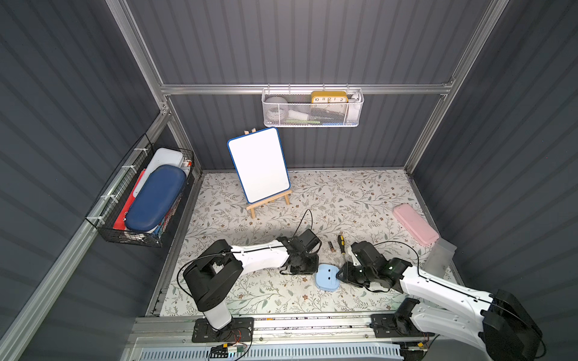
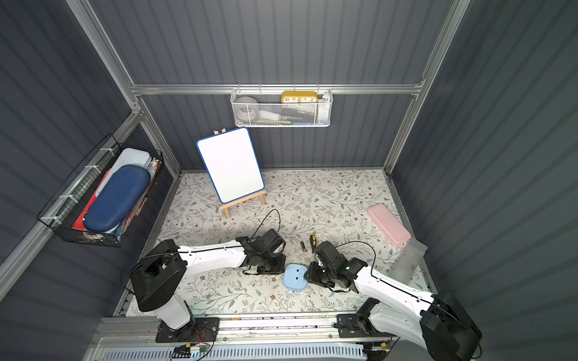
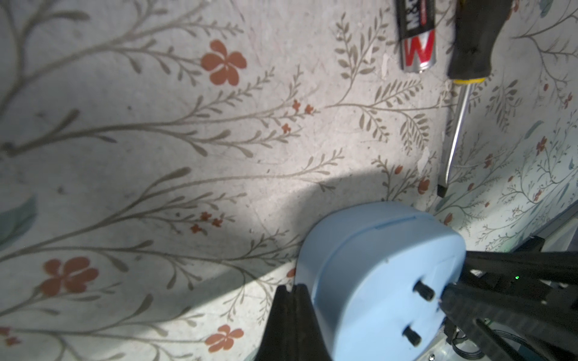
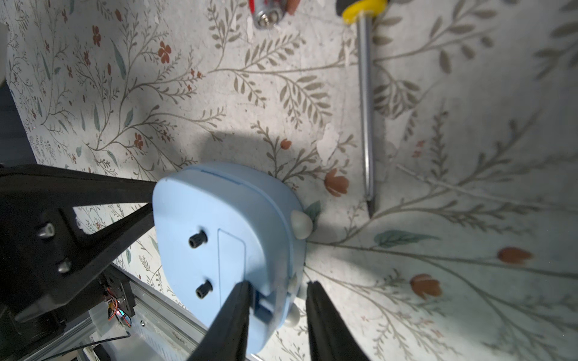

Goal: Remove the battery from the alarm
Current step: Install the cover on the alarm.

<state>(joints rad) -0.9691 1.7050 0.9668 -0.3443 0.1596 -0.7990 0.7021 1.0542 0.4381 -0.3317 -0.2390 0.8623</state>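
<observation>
The alarm sits low in both top views, a little right of centre, face down on the flowered tabletop. It is a small, light-blue, rounded-square shell with its plain back turned up. Seen close in the right wrist view, the back carries two stubby black knobs, a long rectangular panel outlined beside them, and a darker blue recess at the panel's end near the rim. Pale rounded feet poke out along one edge.

The battery lies on its side on the tabletop just above the alarm in both top views, apart from it. It is a short dark cell with red-and-white lettering and a shiny metal end.
</observation>
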